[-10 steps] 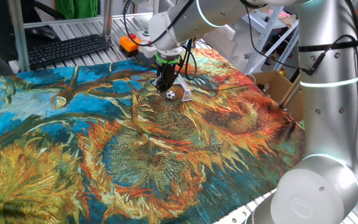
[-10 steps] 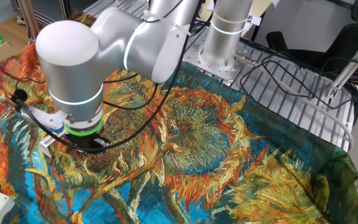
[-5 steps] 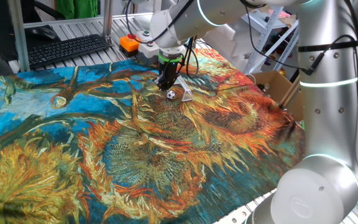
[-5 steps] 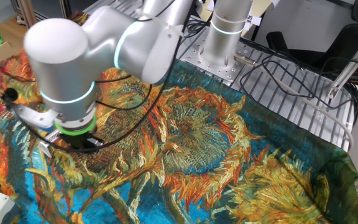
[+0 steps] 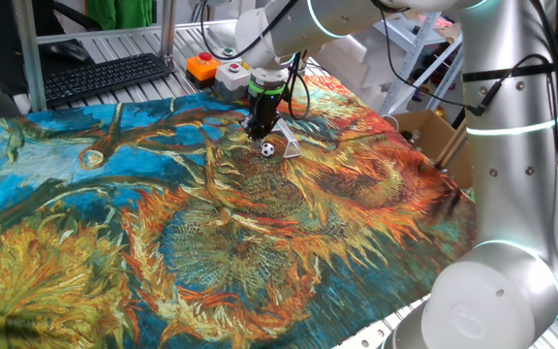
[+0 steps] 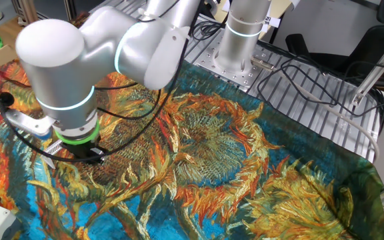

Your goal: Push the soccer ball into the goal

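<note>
We see the big white-and-silver robot arm (image 5: pixel 511 145) reaching over the table, which is covered by a sunflower-print painted cloth (image 5: pixel 211 242) in blues, oranges and yellows. In one fixed view the action sits near the far edge of the table.

Progress, as we judge it: the push is nearly done but not finished. The small pale grey-white wedge-shaped goal frame (image 5: pixel 288 146) lies on the cloth, and the tiny white soccer ball with black patches (image 5: pixel 267 148) sits just beside its open side, touching or almost touching it; we cannot tell which. The ball does not look fully inside the frame yet, so a short final nudge toward the goal seems to be what is left.

The dark two-finger gripper (image 5: pixel 259 127) points down at the cloth right behind the ball, on the side away from the goal. Its tips hang just above and beside the ball; contact is unclear. The fingers look close together and nothing is held between them, but we cannot tell for sure whether they are fully closed.

In the other fixed view the arm's wrist (image 6: pixel 72 127) blocks the ball and part of the goal, so that view adds little on them.

An orange-and-grey button box (image 5: pixel 216 68) sits beyond the cloth at the far edge, not involved.
</note>
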Controlling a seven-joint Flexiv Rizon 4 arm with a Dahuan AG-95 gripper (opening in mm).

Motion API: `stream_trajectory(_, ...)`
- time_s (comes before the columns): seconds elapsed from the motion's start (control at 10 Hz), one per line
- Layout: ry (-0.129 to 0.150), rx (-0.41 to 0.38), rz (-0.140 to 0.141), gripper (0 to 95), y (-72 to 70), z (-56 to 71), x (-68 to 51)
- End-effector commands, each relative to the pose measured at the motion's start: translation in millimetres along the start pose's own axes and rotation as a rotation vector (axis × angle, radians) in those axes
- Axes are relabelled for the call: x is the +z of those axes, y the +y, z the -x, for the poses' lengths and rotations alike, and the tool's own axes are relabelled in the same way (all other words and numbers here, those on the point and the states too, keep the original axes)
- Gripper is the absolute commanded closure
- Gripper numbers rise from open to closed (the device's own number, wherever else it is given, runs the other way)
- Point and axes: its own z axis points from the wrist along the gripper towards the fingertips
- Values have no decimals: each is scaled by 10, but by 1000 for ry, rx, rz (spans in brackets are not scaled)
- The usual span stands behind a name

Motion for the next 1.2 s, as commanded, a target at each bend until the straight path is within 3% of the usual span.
stream_trajectory(0.1, -3, 24, 18, 950, 79, 39, -2)
stream_trajectory(0.6, -9, 62, 47, 950, 353, -129, 84)
stream_trajectory(0.8, -11, 53, 46, 950, 609, -180, 82)
stream_trajectory(1.0, -8, 49, 56, 950, 663, -213, 82)
stream_trajectory(1.2, -4, 64, 49, 950, 663, -213, 82)
